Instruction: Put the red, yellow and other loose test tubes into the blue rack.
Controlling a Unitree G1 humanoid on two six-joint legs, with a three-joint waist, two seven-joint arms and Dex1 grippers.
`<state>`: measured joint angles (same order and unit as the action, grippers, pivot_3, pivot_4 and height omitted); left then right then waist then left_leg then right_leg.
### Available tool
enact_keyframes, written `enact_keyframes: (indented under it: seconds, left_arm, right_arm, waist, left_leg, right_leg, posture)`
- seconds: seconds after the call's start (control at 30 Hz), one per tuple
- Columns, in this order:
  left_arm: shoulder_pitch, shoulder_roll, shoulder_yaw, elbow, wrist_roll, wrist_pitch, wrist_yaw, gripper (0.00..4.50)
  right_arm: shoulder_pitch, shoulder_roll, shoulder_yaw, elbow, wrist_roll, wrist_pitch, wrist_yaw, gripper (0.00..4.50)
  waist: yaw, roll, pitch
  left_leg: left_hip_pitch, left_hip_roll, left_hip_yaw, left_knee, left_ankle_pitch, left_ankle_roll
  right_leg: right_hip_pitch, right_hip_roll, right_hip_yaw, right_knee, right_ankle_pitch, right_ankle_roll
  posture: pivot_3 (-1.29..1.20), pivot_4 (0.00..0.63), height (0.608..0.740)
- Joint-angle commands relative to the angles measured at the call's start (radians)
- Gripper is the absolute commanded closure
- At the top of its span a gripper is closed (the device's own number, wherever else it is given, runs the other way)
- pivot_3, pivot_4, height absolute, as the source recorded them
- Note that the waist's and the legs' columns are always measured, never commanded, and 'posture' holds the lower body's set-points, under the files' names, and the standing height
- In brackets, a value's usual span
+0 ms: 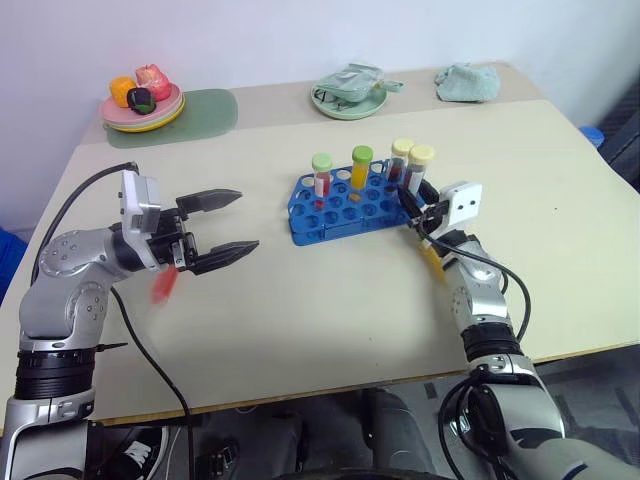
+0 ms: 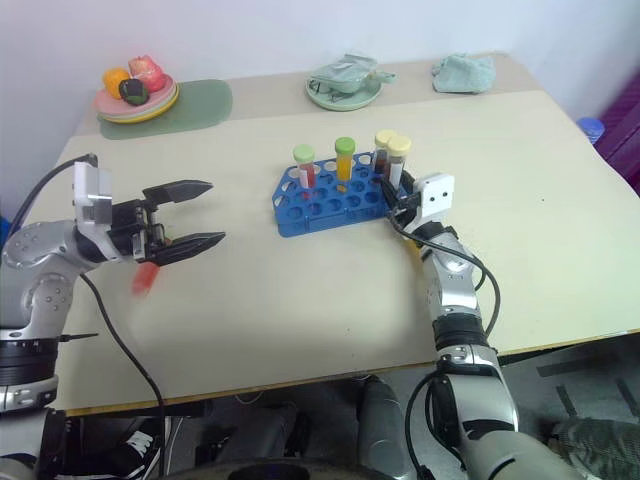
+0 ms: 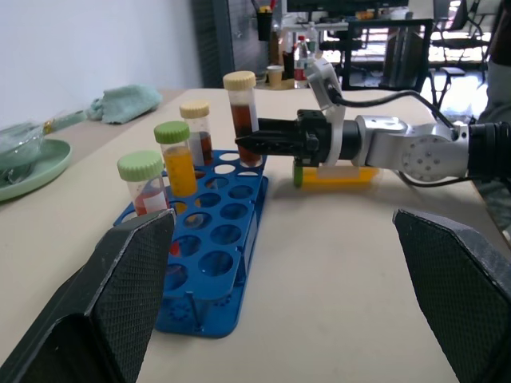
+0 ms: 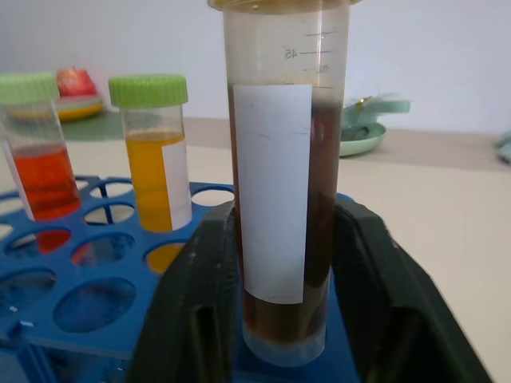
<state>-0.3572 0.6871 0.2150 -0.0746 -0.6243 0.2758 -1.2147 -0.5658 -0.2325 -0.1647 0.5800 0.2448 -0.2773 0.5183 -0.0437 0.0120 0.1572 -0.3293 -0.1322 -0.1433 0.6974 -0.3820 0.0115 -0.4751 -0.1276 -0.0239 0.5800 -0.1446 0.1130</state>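
Standing in the blue rack (image 1: 330, 215) on the beige table (image 1: 300, 320) are three capped test tubes; a fourth is held just over it. The red-liquid tube (image 1: 322, 178) with a pale green cap is near the rack's left end. The yellow-liquid tube (image 1: 360, 170) with a green cap is towards its middle. Two dark brown tubes with yellow caps are at its right end.

The right gripper (image 1: 412, 200) reaches in at the rack's right end and brackets the nearer brown tube (image 4: 279, 199), which is held upright just above a corner hole. Whether it is still pinching the tube firmly or has begun to let go cannot be told.

A loose yellow tube (image 3: 339, 174) with a green cap lies flat on the table just beside the rack's right end, under the right arm.

The left gripper (image 1: 248, 220) hangs above the table, well apart from the rack's left end, pointing towards it with its jaws spread wide and nothing between them. A red blurred object (image 1: 163, 283) shows just below it; what it is cannot be made out.

Behind the rack, along the table's far side, are a plate of toy food (image 1: 140, 110) on a green mat (image 1: 205, 110), a pale green plate (image 1: 350, 102) and a green cloth (image 1: 465, 82).
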Motion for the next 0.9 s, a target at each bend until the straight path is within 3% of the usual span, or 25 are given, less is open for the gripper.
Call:
enact_keyframes:
  seconds: [0.03,0.1,0.13,0.37,0.53,0.67,0.9]
  left_arm:
    - [0.0,0.014,0.025,-0.035,-0.017,-0.005,0.009,0.0]
    - [0.001,0.012,0.025,-0.04,-0.019,-0.002,0.013,0.0]
    - [0.002,0.012,0.025,-0.041,-0.019,-0.002,0.014,0.0]
    - [0.011,-0.002,0.019,-0.045,-0.023,-0.008,0.023,0.0]
    - [0.031,-0.018,0.017,-0.033,-0.017,-0.028,0.015,0.0]
    - [0.025,-0.048,-0.001,-0.015,-0.01,-0.044,0.013,0.0]
    - [0.001,-0.09,-0.037,-0.014,-0.002,-0.051,0.02,0.0]
  right_arm:
    - [-0.014,0.0,-0.009,-0.033,0.022,0.001,0.009,1.05]
    - [-0.014,-0.005,-0.008,-0.043,0.02,0.006,0.006,0.1]
    - [-0.014,-0.008,-0.009,-0.049,0.021,0.009,0.007,0.04]
    - [0.072,-0.108,-0.02,-0.255,0.048,0.152,0.036,0.04]
    - [0.235,-0.25,-0.024,-0.571,0.142,0.408,0.112,0.04]
    - [0.355,-0.425,-0.052,-0.784,0.25,0.641,0.208,0.04]
    - [0.244,-0.692,-0.012,-0.795,0.239,1.091,0.159,0.04]
  waist:
    - [0.0,0.0,0.0]
    - [0.0,0.0,0.0]
    - [0.0,0.0,0.0]
    - [0.005,0.0,0.0]
    - [0.013,0.0,0.0]
    - [0.033,0.001,0.0]
    - [0.052,0.0,0.0]
  left_leg:
    - [0.0,0.0,0.0,0.0,0.0,0.0]
    - [0.0,0.0,0.0,0.0,0.0,0.0]
    - [0.0,0.0,0.0,0.0,0.0,0.0]
    - [0.0,0.0,0.0,0.0,0.0,0.0]
    - [-0.001,0.0,0.0,0.0,0.0,0.0]
    - [0.0,0.0,0.002,0.001,0.0,0.001]
    - [0.001,0.0,0.004,0.002,-0.001,0.002]
  right_leg:
    - [0.0,0.0,0.0,0.0,0.0,0.0]
    - [0.0,0.0,0.0,0.0,0.0,0.0]
    - [0.0,0.0,0.0,0.0,0.0,0.0]
    - [0.0,0.0,0.0,0.0,0.0,0.0]
    - [0.0,0.0,0.0,0.0,0.0,0.0]
    - [0.0,0.0,0.002,-0.001,0.001,-0.001]
    - [0.002,-0.001,0.002,-0.003,0.001,-0.001]
  posture:
    - [0.0,0.15,0.74]
    - [0.0,0.15,0.74]
    - [0.0,0.15,0.74]
    - [0.0,0.15,0.74]
    - [0.0,0.15,0.74]
    - [0.0,0.15,0.74]
    - [0.0,0.15,0.74]
